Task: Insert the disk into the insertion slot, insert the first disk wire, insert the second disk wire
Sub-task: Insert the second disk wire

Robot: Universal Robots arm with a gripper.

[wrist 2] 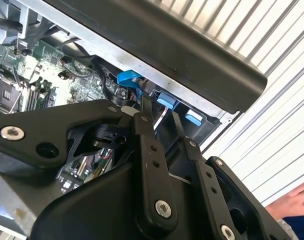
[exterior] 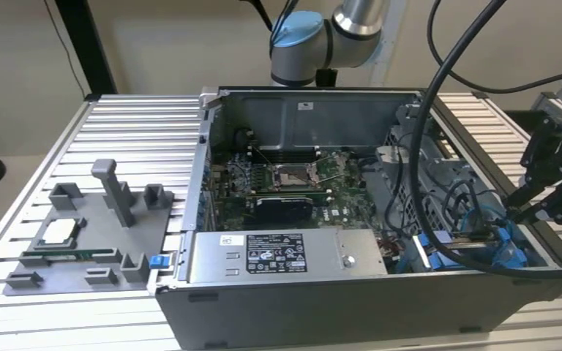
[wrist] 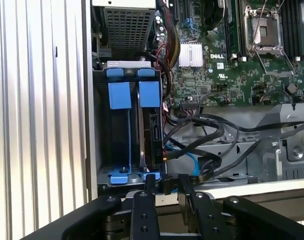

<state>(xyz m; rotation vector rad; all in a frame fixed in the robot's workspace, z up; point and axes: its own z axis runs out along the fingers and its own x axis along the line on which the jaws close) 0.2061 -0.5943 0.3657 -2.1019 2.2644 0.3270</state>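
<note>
The insertion slot [wrist: 103, 140] is a grey metal bay with blue rails, at the case's corner on the exterior view's right [exterior: 456, 248]. The disk [wrist: 146, 130] stands edge-on inside it under a blue tab. My gripper [wrist: 166, 184] is at the bay's open end, with its fingers [wrist: 150, 186] narrowly apart and a black disk wire connector [wrist: 166, 186] between them. A thin black lead runs from the connector along the disk. A blue wire [wrist: 191, 162] loops just beside it. The gripper [wrist 2: 160, 112] hangs over the case edge and reaches in from the exterior view's right [exterior: 520, 208].
The open computer case holds a motherboard [exterior: 291, 183] and a grey power supply box [exterior: 271, 256]. Thick black cables [exterior: 427, 146] hang over the case. A grey tray of pegs [exterior: 85, 234] lies on the ribbed table at the exterior view's left. A person's hand [wrist 2: 291, 200] rests on the table.
</note>
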